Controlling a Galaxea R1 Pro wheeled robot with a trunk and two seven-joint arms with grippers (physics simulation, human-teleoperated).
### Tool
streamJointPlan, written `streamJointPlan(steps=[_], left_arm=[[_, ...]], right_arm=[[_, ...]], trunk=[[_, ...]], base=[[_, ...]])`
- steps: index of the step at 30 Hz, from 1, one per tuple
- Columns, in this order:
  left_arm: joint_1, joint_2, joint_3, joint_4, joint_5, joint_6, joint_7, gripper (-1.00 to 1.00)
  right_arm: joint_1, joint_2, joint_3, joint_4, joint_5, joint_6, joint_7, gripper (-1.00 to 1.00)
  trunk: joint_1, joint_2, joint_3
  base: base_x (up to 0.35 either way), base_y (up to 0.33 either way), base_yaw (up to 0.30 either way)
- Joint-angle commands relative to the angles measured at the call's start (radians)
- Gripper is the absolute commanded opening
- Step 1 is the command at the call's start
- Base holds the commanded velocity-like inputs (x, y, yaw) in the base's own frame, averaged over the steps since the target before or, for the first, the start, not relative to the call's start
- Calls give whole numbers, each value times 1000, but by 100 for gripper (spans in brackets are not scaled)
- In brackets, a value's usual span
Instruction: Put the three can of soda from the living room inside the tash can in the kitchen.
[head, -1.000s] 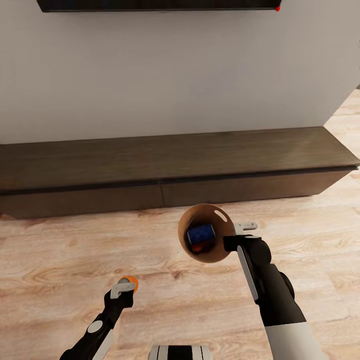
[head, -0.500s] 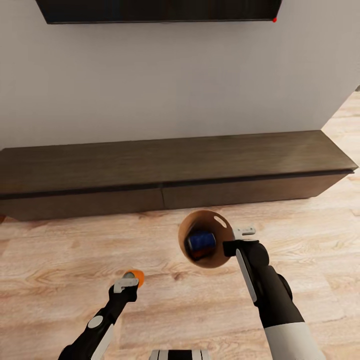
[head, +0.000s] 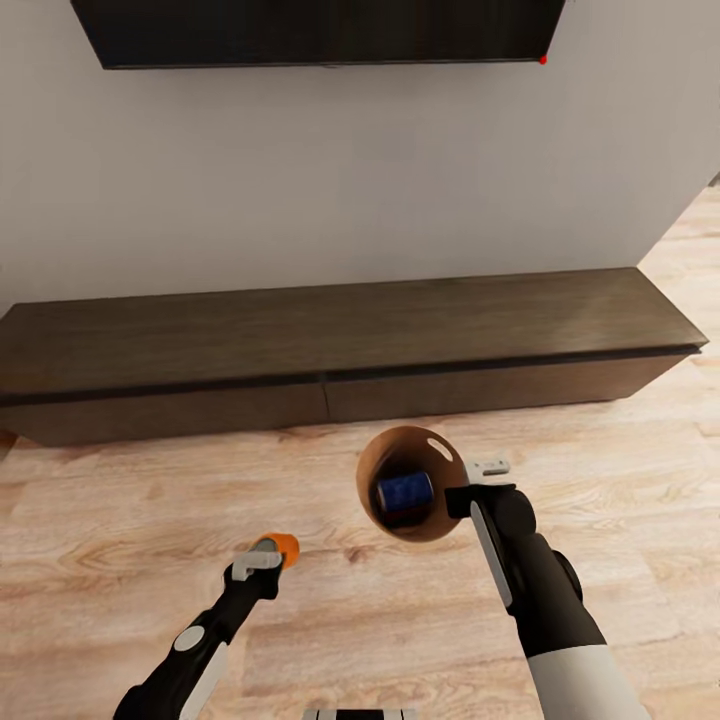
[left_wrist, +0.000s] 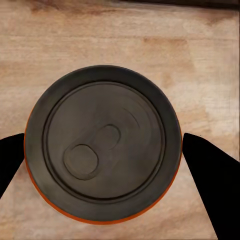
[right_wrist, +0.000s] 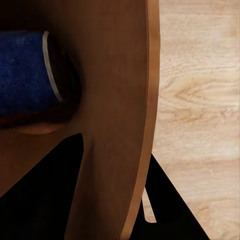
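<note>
Here, low and left of centre in the head view, the left gripper (head: 268, 556) pinches a bright orange soda can (head: 284, 549) above the pale wood plank floor (head: 100, 520); in the left wrist view that can's dull dark grey top with its pull tab (left_wrist: 102, 145) faces the camera, an orange edge showing along its lower side, and the two black fingers (left_wrist: 212, 175) press against it from either side. Just right of centre in the head view, the right gripper (head: 478, 480) clamps the rim of the round bucket-like trash can (head: 375, 462), brown inside, with an oval hand-hole near its upper right rim; one light grey finger sticks out beyond the rim on the outside. A dark blue soda can (head: 404, 491) lies on its side in the bottom of the bin, and something darker sits just under it, too shadowed to identify. In the right wrist view the bin's brown wall (right_wrist: 125, 100) runs between the black fingers, with the blue can at upper left. Across the middle of the head view stretches a long dark low cabinet (head: 340, 350) against a white wall (head: 350, 180), and a black wall TV (head: 320, 30) hangs along the top edge.
</note>
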Motion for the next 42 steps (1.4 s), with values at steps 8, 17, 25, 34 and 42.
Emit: streamJointPlan(steps=[8,17,25,34,42], left_arm=[[0,18,2,-22,1,41,-87,-100],[0,23,3,-31,1,48,-99,-100],[0,24,3,-31,1,49,-100,-100],[0,24,3,-31,1,49,-100,-100],[0,24,3,-31,1,49,-100,-100]], right_arm=[[0,0,0,2,-12,-1,1,-100],[0,0,0,3,-12,-1,1,-100],[1,-1,0,26,-12,-2,1,-100],[1,-1,0,35,-12,-3,1,-100],[1,-1,0,36,-12,-3,1,-100]], trunk=[[-31,56,25],[-65,119,53],[-96,175,78],[-130,238,107],[-161,294,132]], base=[[0,0,0],[0,0,0],[0,0,0],[0,0,0],[0,0,0]])
